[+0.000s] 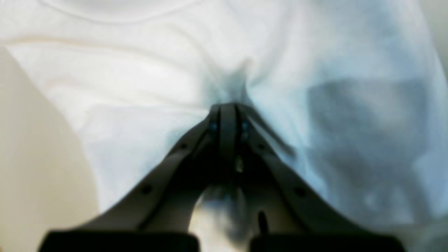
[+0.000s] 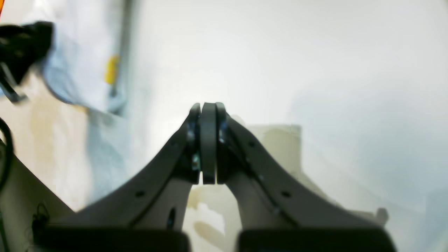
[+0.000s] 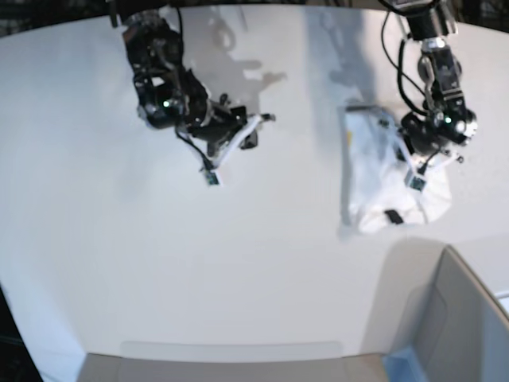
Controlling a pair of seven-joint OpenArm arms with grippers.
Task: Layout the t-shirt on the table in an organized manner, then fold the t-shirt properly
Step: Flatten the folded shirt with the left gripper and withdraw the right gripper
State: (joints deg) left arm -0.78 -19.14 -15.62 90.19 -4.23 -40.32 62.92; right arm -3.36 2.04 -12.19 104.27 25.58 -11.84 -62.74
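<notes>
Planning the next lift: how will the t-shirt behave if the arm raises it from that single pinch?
Probably floppy: the t-shirt lies bunched, and cloth puckers at the shut left gripper. It looks light, so it should lift easily. Held at one point, it would likely drape and drag on the table rather than stay flat.

Robotics lab: bare white table (image 3: 238, 263), two arms.

Both arms were black, jointed and draped with black cables, each carrying a small green light. The left gripper (image 1: 228, 108) and right gripper (image 2: 208, 106) had dark grey curved fingers studded with small screws, blue fittings glinting near the tips at 12 o'clock.
</notes>
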